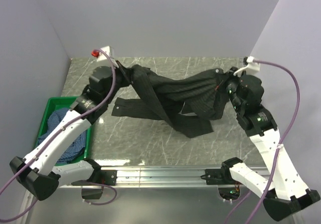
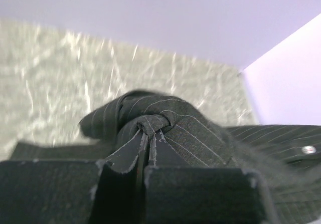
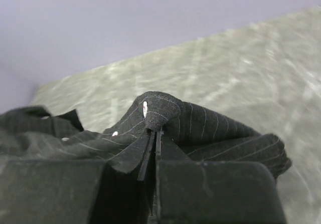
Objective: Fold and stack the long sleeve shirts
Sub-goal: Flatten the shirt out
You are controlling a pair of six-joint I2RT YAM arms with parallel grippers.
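Note:
A black pinstriped long sleeve shirt (image 1: 173,96) stretches across the back of the table, lifted at both ends and sagging in the middle, with a sleeve trailing left on the table. My left gripper (image 1: 125,73) is shut on a bunched fold of this shirt (image 2: 165,121) at its left end. At the right end my right gripper (image 1: 225,81) is shut on another pinched fold (image 3: 160,111), where a white button shows. A blue checked shirt (image 1: 67,136) lies crumpled in the crate at the left.
The green plastic crate (image 1: 50,103) stands at the table's left edge beside my left arm. Grey walls close in the table at the back and on both sides. A metal rail (image 1: 160,174) runs along the near edge.

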